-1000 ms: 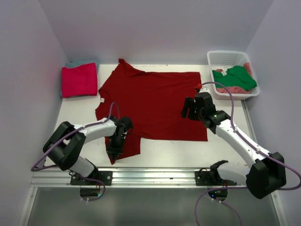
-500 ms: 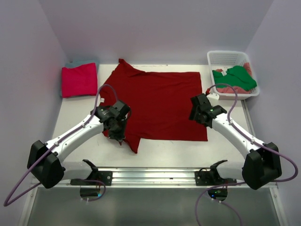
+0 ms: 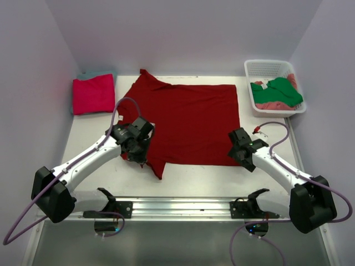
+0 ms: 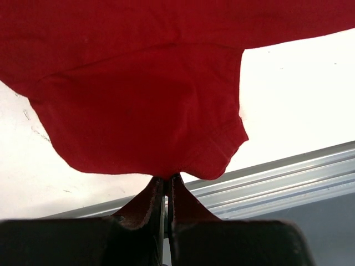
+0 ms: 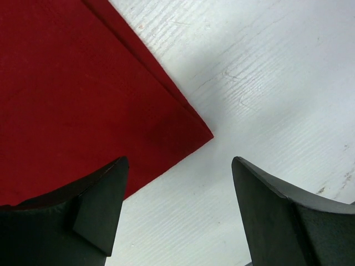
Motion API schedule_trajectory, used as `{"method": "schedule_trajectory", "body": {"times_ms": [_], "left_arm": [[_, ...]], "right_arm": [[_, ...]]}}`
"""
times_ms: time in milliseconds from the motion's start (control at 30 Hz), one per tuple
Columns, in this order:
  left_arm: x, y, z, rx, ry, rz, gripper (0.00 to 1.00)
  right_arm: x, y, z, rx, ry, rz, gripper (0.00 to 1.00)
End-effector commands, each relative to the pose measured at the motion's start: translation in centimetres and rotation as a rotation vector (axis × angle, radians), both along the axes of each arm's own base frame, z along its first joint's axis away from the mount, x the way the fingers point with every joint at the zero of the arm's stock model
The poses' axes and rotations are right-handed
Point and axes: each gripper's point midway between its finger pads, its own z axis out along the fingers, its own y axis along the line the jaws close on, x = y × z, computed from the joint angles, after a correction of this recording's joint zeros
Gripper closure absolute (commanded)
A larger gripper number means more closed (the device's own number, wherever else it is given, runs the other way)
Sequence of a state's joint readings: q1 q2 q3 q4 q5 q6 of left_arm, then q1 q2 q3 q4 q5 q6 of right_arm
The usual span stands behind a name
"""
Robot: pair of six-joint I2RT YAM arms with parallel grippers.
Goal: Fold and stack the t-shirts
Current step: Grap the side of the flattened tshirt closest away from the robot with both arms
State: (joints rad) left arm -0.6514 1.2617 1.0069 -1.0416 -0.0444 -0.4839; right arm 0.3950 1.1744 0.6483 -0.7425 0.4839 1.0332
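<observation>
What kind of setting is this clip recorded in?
Probably a lab test cell, not a home: plain walls box in a white table, an aluminium rail runs along its near edge, and the dark red t-shirt and white lattice basket look like staged props.

dark red t-shirt [image 3: 188, 119] spread flat, sleeve raised

**Bright, Even, Diffuse Light**

Lit softly from above; pale shadows on the white table [image 3: 194, 177]. Washed nearly blank in the left wrist view; crisp grain and a grey shadow beside the dark red t-shirt [image 5: 66, 100] in the right.
</observation>
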Motion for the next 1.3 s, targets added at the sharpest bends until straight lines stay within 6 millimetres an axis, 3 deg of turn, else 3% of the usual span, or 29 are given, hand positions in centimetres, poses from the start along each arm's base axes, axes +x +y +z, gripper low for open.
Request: {"method": "schedule_trajectory", "body": {"times_ms": [0,533,733,933,1133,1267], "left_arm": [[1.1,-1.0,1.2,-0.049,-0.073,-0.056,1.00],[0.2,-0.6,0.0,-0.044,-0.046,-0.058,1.00],[0.2,-0.6,-0.1,-0.041,-0.040,-0.052,1.00],[0.0,-0.5,-0.5,-0.037,-0.033,-0.043,1.00],[0.0,-0.3,-0.5,-0.028,-0.032,-0.037,1.00],[0.7,0.0,0.6,-0.020,-0.075,-0.011,1.00]], "right_arm": [[0.4,-0.9,0.7,-0.008,-0.075,-0.115,0.21],[0.1,-2.6,-1.2,0.012,-0.114,-0.271,0.30],[0.8,-1.7,-3.4,0.081,-0.076,-0.258,0.43],[1.4,-1.3,-4.0,0.097,-0.062,-0.235,0.60],[1.8,-0.9,-3.8,0.118,-0.077,-0.209,1.00],[1.8,-0.2,-3.0,0.147,-0.082,-0.156,1.00]]}}
